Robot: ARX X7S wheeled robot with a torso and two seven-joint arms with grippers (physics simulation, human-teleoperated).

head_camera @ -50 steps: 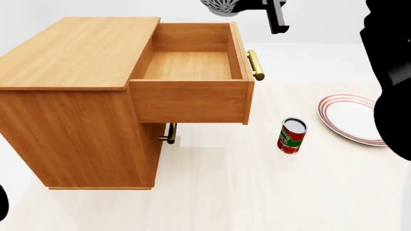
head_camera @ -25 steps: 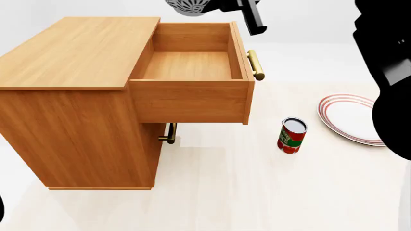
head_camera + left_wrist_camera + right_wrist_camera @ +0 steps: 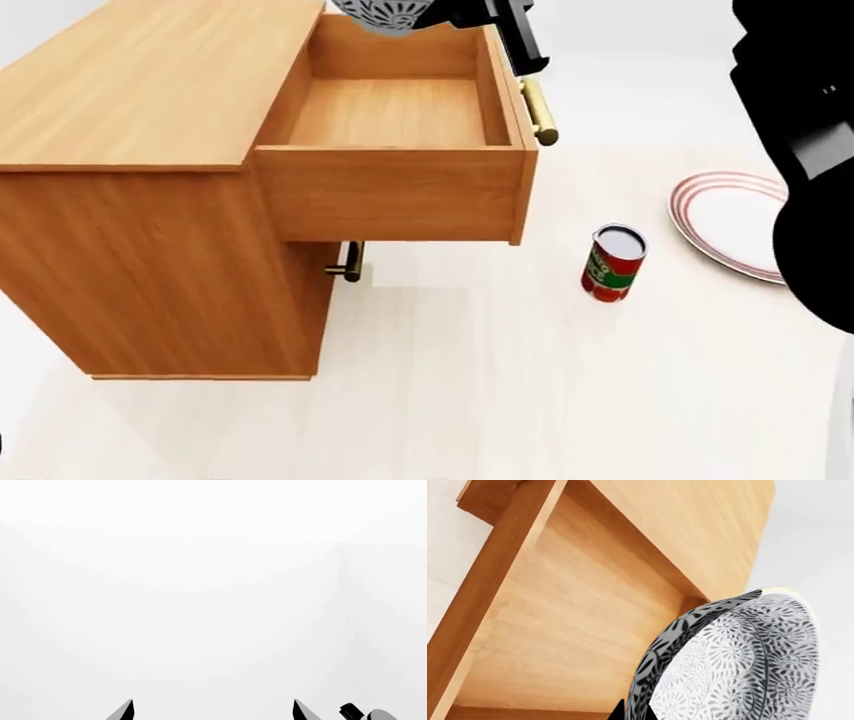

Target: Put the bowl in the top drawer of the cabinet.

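The speckled blue-grey and white bowl (image 3: 386, 12) hangs at the head view's top edge, over the far end of the open top drawer (image 3: 387, 112). My right gripper (image 3: 467, 15) is shut on its rim. In the right wrist view the bowl (image 3: 740, 660) is tilted on edge above the drawer's bare wooden floor (image 3: 574, 620), with my right gripper (image 3: 635, 712) pinching its rim. The orange-brown cabinet (image 3: 134, 90) stands at left, and the drawer's brass handle (image 3: 539, 110) faces right. My left gripper (image 3: 213, 712) is open, with only white background in front of it.
A red-labelled can (image 3: 613, 262) stands on the pale floor right of the drawer. Further right lies a white plate with red rings (image 3: 731, 222). The lower drawer's small brass handle (image 3: 350, 262) sits under the open drawer. My right arm (image 3: 801, 150) fills the right edge.
My right gripper has carried the bowl leftward, along the drawer's far end. The head view has shifted a little, so the cabinet sits higher in frame.
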